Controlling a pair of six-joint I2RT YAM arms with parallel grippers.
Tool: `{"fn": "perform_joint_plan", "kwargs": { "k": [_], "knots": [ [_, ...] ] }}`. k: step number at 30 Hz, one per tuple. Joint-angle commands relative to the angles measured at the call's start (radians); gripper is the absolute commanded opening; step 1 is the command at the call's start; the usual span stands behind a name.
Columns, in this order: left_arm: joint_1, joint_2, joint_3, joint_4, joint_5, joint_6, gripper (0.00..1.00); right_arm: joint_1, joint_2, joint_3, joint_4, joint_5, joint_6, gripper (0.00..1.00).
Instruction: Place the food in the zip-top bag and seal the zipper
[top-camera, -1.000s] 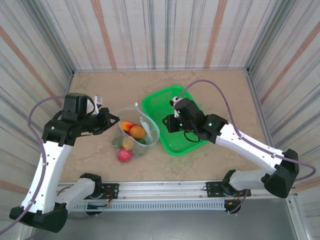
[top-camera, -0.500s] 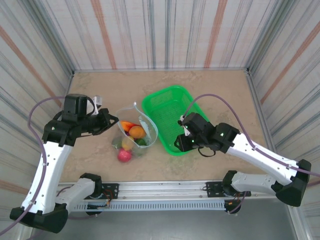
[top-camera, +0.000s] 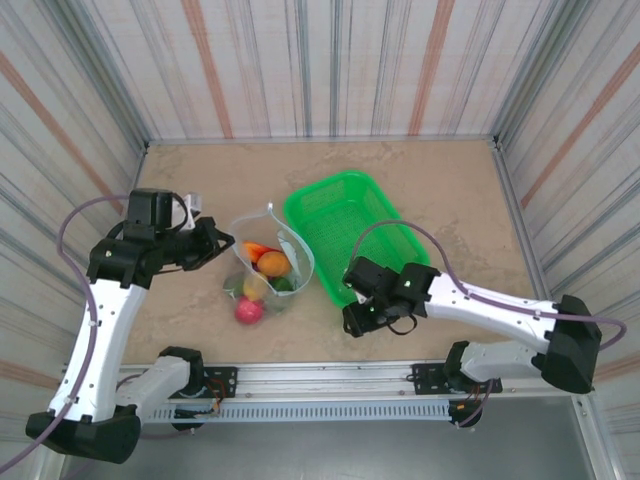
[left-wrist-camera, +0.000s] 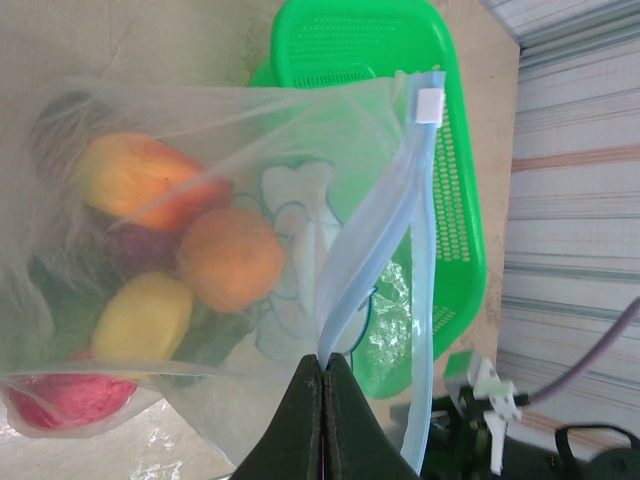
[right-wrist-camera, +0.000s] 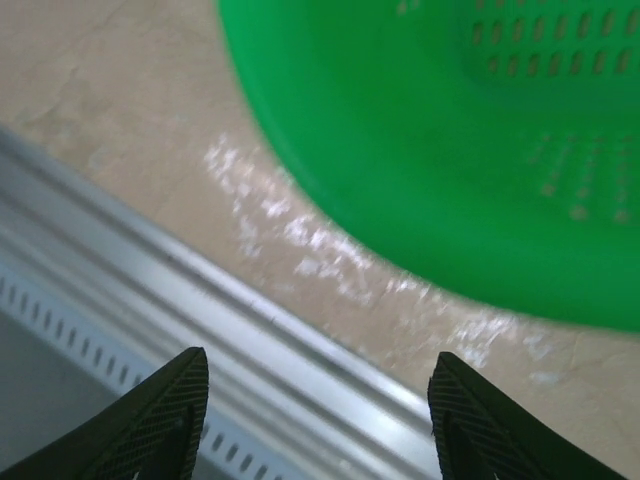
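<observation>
Both bent; L claw pinches zipper.

"What's sitting mid-counter?"
"A green perforated plastic basket, on the beige stone-look counter."
"And around it?"
"Striped corrugated wall panels at nine, twelve and three o'clock. A silver slotted metal rail runs at six."

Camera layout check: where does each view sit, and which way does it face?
Top external: above and behind the robot, facing down on the table; shows the left gripper and right gripper.
Left wrist: looks past its shut jaws at the zip-top bag, zipper pinched.
Right wrist: faces down between open jaws at the green basket and front rail.
Shared: green basket in all three.
</observation>
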Motion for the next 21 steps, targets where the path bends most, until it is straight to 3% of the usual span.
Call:
{"fn": "perform_joint_plan", "kwargs": {
  "k": [1,8,12,15,21],
  "knots": [
    [0.011,-0.004,-0.022,0.005,0.044,0.016,0.00,-0.080,0.055,-0.008,0.128,0.117,-0.018,0.65],
    [0.011,-0.006,-0.020,0.014,0.084,0.021,0.00,-0.259,0.293,0.146,0.446,0.030,-0.126,0.63],
    [0.011,-0.008,-0.023,0.035,0.113,0.000,0.00,-0.329,0.456,0.288,0.483,-0.064,-0.103,0.62],
    [0.008,0.002,-0.032,0.051,0.151,-0.002,0.00,-0.356,0.442,0.299,0.532,-0.088,-0.090,0.64],
    [-0.008,0.030,-0.019,0.051,0.171,0.024,0.00,-0.398,0.237,0.222,0.571,-0.146,-0.155,0.66]
  ]
}}
